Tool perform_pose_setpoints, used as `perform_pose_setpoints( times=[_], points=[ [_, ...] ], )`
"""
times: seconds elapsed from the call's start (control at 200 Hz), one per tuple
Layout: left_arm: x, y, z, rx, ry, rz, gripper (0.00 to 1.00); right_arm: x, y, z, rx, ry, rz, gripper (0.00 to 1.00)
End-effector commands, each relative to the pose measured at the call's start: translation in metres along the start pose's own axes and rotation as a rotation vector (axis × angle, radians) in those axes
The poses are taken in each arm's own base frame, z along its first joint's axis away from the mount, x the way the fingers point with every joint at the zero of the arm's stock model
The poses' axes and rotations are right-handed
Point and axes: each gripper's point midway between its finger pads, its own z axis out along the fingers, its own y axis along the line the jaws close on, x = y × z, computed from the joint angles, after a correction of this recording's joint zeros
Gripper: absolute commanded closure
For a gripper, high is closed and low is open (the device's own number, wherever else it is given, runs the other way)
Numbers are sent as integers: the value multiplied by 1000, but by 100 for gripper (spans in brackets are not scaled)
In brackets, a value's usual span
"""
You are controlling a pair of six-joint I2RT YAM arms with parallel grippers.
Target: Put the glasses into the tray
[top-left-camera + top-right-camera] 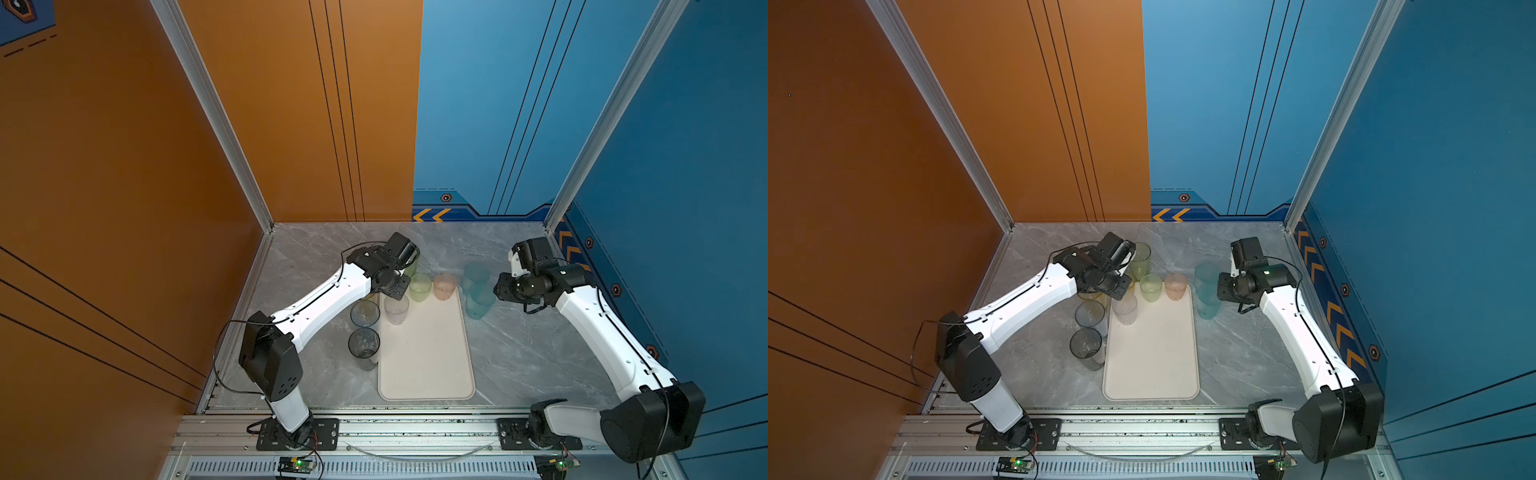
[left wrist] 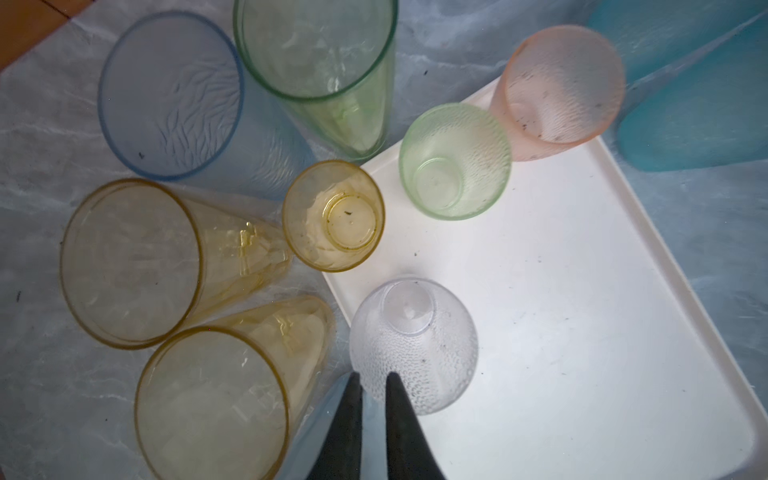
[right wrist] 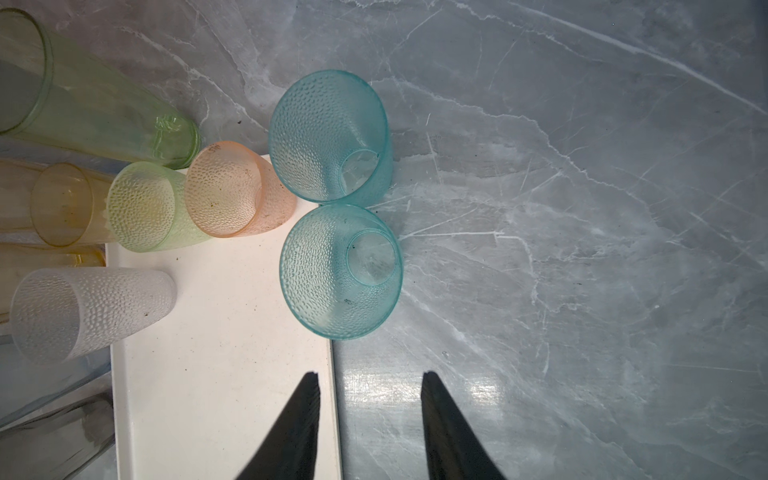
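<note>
The left pincer (image 2: 374,376) is nearly closed, with only a narrow gap between its tips. They are well above the rim of the clear dimpled tumbler (image 2: 415,345). That tumbler stands upright in the tray (image 2: 582,291), near its edge. Beyond the pincer, a green dimpled tumbler (image 2: 455,162) and a pink tumbler (image 2: 557,87) stand at the tray's far end.

The right pincer (image 3: 370,374) is partly open and holds nothing. One tip is over the tray's rim and the other over the grey surface (image 3: 582,208). Just ahead of it two teal tumblers (image 3: 340,270) stand on the surface beside the tray.
</note>
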Motion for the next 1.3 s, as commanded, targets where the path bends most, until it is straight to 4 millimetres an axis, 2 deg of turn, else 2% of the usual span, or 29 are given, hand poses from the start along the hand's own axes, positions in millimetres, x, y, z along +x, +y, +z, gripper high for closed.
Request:
perform_pose_setpoints(
  times=[0.0, 0.11, 0.23, 0.406, 0.551, 0.666, 0.921, 1.102, 1.297],
  points=[
    [-17, -11, -27, -6, -80, 42, 86, -1, -15, 2, 67, 24, 23, 63],
    [-27, -29, -37, 15, -124, 70, 86, 3, -18, 9, 74, 50, 27, 64],
    [-34, -44, -38, 85, -166, 44, 86, 4, -16, 13, 67, 66, 24, 64],
    [-38, -40, -43, 83, -204, 11, 86, 4, -15, 14, 63, 69, 18, 64],
    [-37, -19, -55, 69, -227, -37, 85, 5, -14, 16, 61, 79, 14, 64],
    [-32, 4, -65, 39, -247, -90, 85, 8, -15, 21, 66, 96, 11, 64],
    [-2, 65, -77, -65, -255, -219, 83, 10, -11, 32, 64, 128, -3, 64],
    [13, 84, -81, -74, -253, -276, 83, 9, -13, 41, 81, 139, -3, 65],
    [17, 91, -81, -79, -252, -296, 83, 4, -15, 51, 101, 151, -11, 68]
  ],
)
